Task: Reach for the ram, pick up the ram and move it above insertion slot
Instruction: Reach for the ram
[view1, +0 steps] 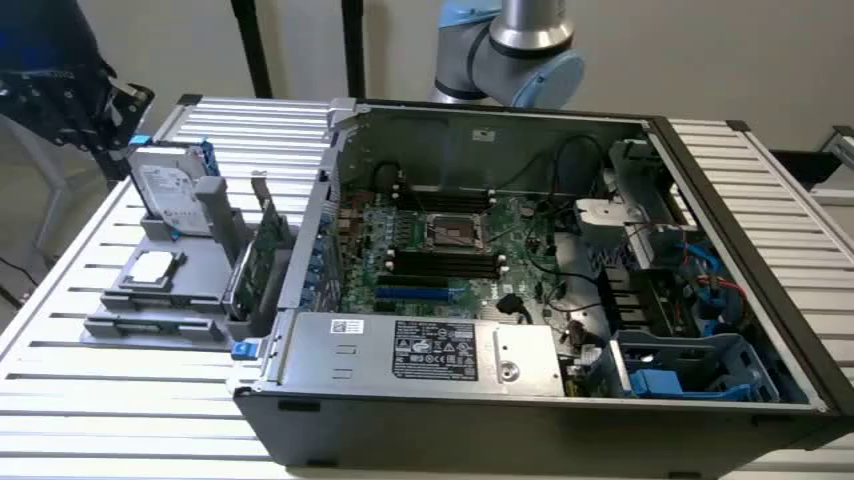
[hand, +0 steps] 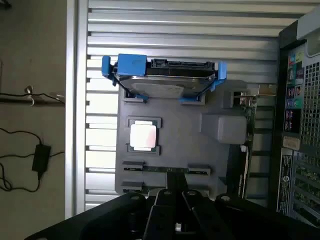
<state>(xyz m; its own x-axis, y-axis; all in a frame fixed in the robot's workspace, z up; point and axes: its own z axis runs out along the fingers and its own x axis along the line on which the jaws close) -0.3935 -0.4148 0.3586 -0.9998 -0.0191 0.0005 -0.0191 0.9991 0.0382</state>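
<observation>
One black gripper (hand: 176, 186) hangs over the near end of a grey tray (hand: 185, 145). Its jaws stand together. Just under its tip the ram (hand: 150, 170) stands on edge in a slot of the tray, a thin dark-green stick, not held.

Farther along the tray sits a CPU (hand: 143, 135) with a pale lid. Beyond it a hard drive (hand: 165, 82) stands on edge in blue clips. A green card (view1: 271, 255) stands upright at the tray's edge on the exterior view's right, beside the open PC case (view1: 747, 250). Tray and case rest on a slatted metal table (view1: 120, 400).

The drive's label is too small to read. The power supply (view1: 521, 355) at the case's near edge carries a black label and what looks like a white barcode tag, neither legible.
</observation>
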